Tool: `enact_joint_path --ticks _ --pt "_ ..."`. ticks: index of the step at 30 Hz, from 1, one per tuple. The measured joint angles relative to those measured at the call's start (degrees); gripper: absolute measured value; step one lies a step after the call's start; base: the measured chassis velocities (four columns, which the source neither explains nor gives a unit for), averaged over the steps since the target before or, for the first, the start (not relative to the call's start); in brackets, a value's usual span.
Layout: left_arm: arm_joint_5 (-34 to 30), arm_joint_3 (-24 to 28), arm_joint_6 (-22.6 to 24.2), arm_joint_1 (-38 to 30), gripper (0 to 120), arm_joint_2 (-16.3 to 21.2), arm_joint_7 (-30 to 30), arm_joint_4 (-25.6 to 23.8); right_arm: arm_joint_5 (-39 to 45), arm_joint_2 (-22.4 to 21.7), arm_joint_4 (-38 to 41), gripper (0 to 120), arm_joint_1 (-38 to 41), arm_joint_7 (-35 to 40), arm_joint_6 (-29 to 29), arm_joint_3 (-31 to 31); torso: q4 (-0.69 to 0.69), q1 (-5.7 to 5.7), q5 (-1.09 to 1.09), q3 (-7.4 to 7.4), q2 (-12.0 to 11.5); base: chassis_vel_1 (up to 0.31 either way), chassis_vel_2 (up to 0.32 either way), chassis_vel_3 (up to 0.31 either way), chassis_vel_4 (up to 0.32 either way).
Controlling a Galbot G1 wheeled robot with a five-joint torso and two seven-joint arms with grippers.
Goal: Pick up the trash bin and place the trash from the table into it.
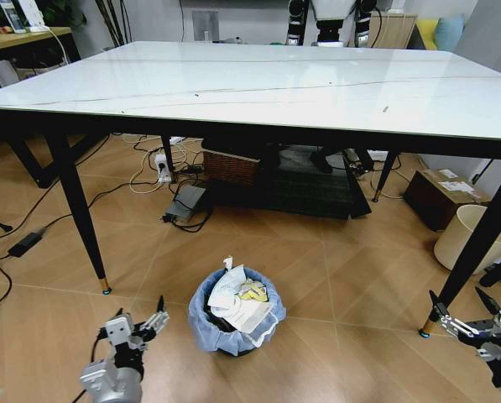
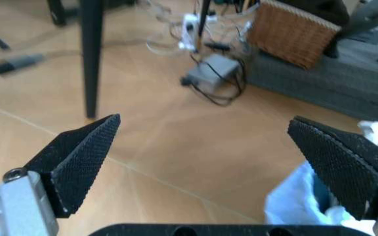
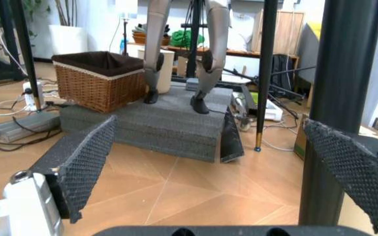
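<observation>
1 table (image 1: 258,84), wood floor (image 1: 334,277), cables (image 1: 149,180)

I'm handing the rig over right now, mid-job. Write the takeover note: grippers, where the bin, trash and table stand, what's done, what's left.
Left gripper: open, low near the floor, just left of the trash bin, holding nothing.
Right gripper: open, low at far right, by the table leg, holding nothing.
Trash bin: upright on the floor in front of the table, blue liner on.
Trash: white papers and a yellow scrap piled in the bin.
Done: judging by the head view, the litter is off the tabletop and in the bin.
Left: apparently nothing to collect; a few small dark specks remain on the tabletop.
</observation>
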Motion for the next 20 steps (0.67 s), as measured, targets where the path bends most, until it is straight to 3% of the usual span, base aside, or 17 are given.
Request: enact_joint_path --ticks 12,20 --pt "4.6 -3.7 -3.0 3.9 100 0.0 -1.8 -4.9 0.0 0.0 0.0 100 0.0 0.0 0.0 0.0 -0.01 0.0 -0.01 0.0 0.0 0.0 0.0 0.0 0.0" --pt "6.1 -4.3 -5.0 4.7 100 -0.2 -2.0 -4.8 0.0 0.0 0.0 100 0.0 0.0 0.0 0.0 -0.01 0.0 0.0 0.0 0.0 0.0 0.0 0.0 0.0"
